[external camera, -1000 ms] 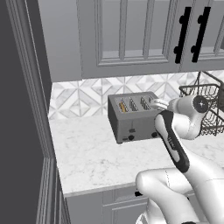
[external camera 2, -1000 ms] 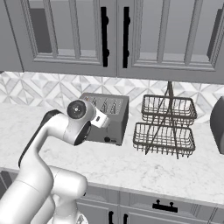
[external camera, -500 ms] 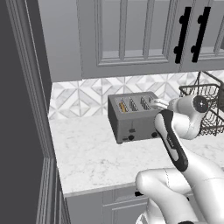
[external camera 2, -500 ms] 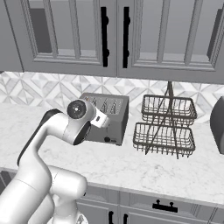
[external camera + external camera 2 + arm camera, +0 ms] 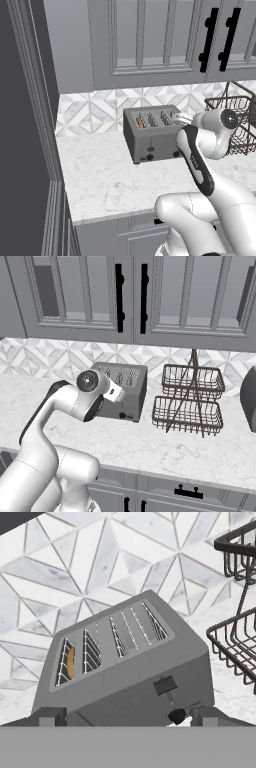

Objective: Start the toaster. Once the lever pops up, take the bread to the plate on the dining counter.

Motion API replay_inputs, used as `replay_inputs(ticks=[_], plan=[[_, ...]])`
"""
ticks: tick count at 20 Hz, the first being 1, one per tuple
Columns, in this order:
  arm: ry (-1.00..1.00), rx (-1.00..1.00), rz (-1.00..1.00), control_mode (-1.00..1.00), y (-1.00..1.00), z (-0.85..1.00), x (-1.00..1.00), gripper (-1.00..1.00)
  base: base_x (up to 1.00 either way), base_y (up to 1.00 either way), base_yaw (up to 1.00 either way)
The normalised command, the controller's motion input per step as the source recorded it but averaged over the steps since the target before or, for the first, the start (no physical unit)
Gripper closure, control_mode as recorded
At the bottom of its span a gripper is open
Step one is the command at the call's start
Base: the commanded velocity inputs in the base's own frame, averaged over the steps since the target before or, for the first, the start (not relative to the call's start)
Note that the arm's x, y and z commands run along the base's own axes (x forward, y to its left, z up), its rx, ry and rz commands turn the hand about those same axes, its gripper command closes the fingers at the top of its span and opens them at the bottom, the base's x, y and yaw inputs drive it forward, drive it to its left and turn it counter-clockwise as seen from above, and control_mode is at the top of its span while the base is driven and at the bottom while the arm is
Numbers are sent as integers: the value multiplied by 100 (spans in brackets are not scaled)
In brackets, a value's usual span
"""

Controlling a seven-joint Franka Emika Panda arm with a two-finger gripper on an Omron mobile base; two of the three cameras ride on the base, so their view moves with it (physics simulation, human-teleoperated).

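Bread point(image 5: 140, 121) sits in the leftmost slot of the toaster point(image 5: 150, 132), against the tiled back edge of the worktop point(image 5: 105, 175), in the left base view; the arm reaches over the toaster's right end.

Right base view: the wrist hides that slot; a wire basket point(image 5: 190, 398) stands just beside.

Hand view: the gripper point(image 5: 130, 717), fingers spread and empty, faces the front, the lever point(image 5: 165, 686) just above and between the fingertips, bread far left.

Arm bent forward, tool point(image 5: 122, 716) tilted downward, its fingers spread wide apart
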Motion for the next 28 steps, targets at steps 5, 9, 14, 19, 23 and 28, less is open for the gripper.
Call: replay_inputs(ticks=[5,9,14,19,23,28], plan=[[0,0,0,-100,0,0,0,-100,0,0,0],[0,0,0,-100,0,0,0,-100,0,0,0],[0,0,0,-100,0,0,0,-100,0,0,0],[0,0,0,-100,0,0,0,-100,0,0,0],[0,0,0,-100,0,0,0,-100,0,0,0],[0,0,0,-100,0,0,0,-100,0,0,0]])
